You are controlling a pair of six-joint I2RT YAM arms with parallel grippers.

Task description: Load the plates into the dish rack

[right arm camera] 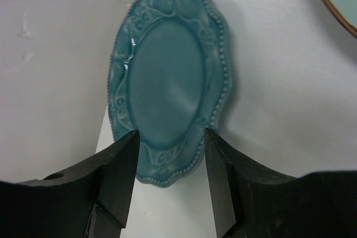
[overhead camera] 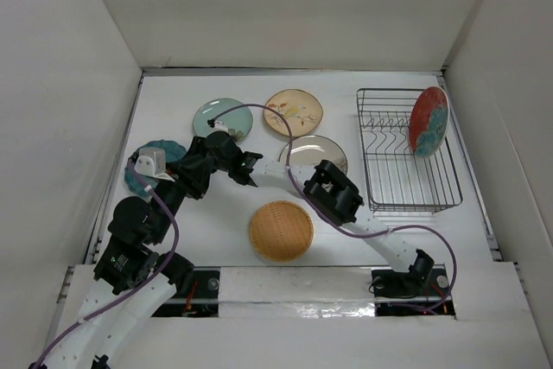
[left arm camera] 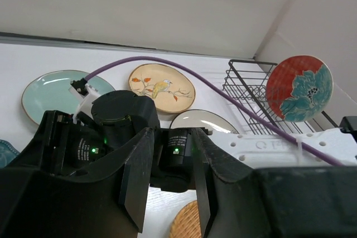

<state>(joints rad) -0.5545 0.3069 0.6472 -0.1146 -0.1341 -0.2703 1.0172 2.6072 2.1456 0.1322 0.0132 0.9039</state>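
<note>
White tabletop (overhead camera: 220, 213) bears the dark teal scalloped ceramic plate (right arm camera: 167, 87) at 9 o'clock, dark wire dish rack (overhead camera: 406, 170) at 3 o'clock; right gripper (right arm camera: 170, 135) jaws spread before its rim, left gripper (left arm camera: 171, 135) jaws parted, empty: best slide 1 finger under that rim.

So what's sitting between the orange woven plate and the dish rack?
The right arm crosses the gap between the woven plate and the dish rack, as the top view shows.

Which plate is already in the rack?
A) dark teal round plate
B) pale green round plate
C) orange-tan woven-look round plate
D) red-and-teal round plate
D: the round red-and-teal flower plate stands on edge between the dividers of the rectangular dark wire dish rack, at its far end.
</note>
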